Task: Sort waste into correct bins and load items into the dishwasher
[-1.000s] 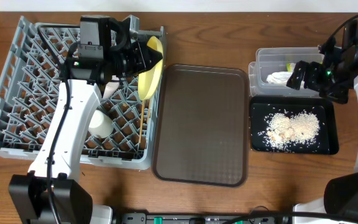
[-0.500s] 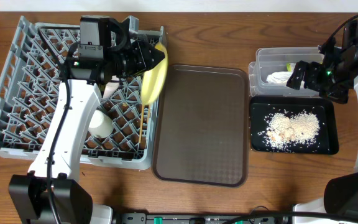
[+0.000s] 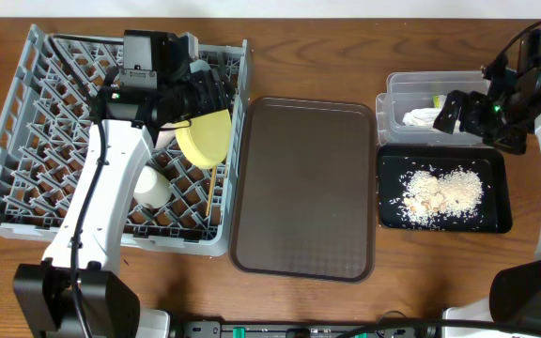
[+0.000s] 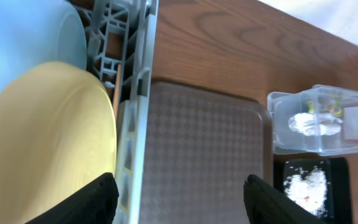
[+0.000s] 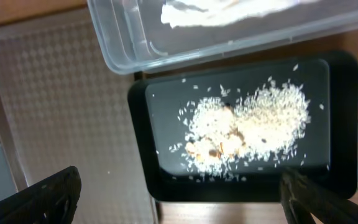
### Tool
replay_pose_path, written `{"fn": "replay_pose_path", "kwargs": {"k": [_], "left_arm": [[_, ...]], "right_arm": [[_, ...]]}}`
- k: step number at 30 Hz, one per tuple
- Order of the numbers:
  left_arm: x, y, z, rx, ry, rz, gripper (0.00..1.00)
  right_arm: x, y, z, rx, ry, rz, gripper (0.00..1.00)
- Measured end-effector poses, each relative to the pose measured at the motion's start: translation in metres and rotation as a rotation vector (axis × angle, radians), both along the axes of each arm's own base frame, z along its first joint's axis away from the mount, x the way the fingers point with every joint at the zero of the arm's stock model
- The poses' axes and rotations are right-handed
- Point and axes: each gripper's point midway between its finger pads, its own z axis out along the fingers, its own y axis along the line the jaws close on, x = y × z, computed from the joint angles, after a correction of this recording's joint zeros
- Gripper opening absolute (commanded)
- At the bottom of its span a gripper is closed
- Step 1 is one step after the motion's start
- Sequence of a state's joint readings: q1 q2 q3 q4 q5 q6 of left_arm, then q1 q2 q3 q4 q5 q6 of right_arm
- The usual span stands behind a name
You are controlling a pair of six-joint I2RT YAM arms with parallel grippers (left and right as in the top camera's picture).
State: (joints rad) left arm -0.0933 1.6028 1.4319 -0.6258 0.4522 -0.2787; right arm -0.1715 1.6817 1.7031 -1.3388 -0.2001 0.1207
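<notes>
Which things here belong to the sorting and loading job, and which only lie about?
Job: grey pegged plastic dish rack, round yellow plate, small white cup, clear plastic tub, glossy black tray, beige rice crumbs.
Lying about: brown rectangular serving tray.

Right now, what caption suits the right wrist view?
Rice crumbs scattered in the black tray, next to the clear tub.

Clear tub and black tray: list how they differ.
The clear tub is see-through with taller walls; the black tray is opaque, glossy and shallow. The clear tub holds a crumpled white napkin; the black tray holds rice-like crumbs. Both are rectangular and sit side by side.
</notes>
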Motion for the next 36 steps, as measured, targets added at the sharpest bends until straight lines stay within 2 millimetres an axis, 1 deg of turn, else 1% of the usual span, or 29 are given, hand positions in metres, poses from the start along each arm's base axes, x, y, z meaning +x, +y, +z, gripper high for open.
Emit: {"fn": "replay_pose_path", "kwargs": {"k": [2,4,7,8,10,12,14,17,20,23,26,30,32,33,34,36], "left_arm": [[-0.001,0.001,0.005,0.02,-0.025,-0.013,0.68],[-0.003,0.002,0.013,0.04,-0.06,-0.035,0.68],[-0.007,0.002,0.024,0.071,-0.11,-0.073,0.69],[-0.009,0.002,0.025,0.091,-0.121,-0.086,0.68],[-0.013,0.003,0.022,0.135,-0.113,-0.093,0.68],[-0.019,0.007,0.012,0.204,-0.078,-0.088,0.69],[-0.031,0.014,-0.001,0.267,-0.009,-0.074,0.69],[-0.059,0.028,-0.021,0.341,0.131,-0.062,0.69],[-0.084,0.039,-0.034,0.388,0.251,-0.06,0.7],[-0.095,0.044,-0.038,0.411,0.3,-0.06,0.74],[-0.108,0.047,-0.04,0.424,0.347,-0.063,0.74],[-0.116,0.05,-0.035,0.425,0.298,-0.048,0.75],[-0.122,0.052,-0.029,0.421,0.242,-0.035,0.75],[-0.126,0.053,-0.025,0.416,0.204,-0.027,0.75],[-0.131,0.053,-0.019,0.408,0.154,-0.018,0.82],[-0.14,0.055,-0.011,0.396,0.072,0.0,0.82]], "right_arm": [[0.005,-0.001,0.001,-0.003,-0.021,0.0,0.99],[0.014,-0.002,0.004,-0.008,-0.062,0.001,0.99],[0.036,-0.001,0.013,-0.012,-0.16,0.011,0.99],[0.048,-0.001,0.019,-0.019,-0.212,0.017,0.99],[0.062,0.003,0.027,-0.026,-0.278,0.036,0.99],[0.075,0.013,0.035,-0.037,-0.344,0.075,0.99],[0.078,0.02,0.036,-0.055,-0.356,0.101,0.99],[0.064,0.024,0.026,-0.077,-0.281,0.114,0.99],[0.048,0.021,0.017,-0.097,-0.205,0.109,0.99],[0.035,0.019,0.01,-0.103,-0.143,0.109,0.99],[0.025,0.018,0.002,-0.104,-0.095,0.109,0.99],[0.015,0.017,-0.016,-0.115,-0.08,0.109,0.99],[0.005,0.017,-0.023,-0.122,-0.1,0.107,0.99],[0.0,0.017,-0.023,-0.127,-0.124,0.105,0.99],[-0.006,0.017,-0.021,-0.133,-0.164,0.103,0.99],[-0.017,0.018,-0.011,-0.146,-0.252,0.098,0.99]]}}
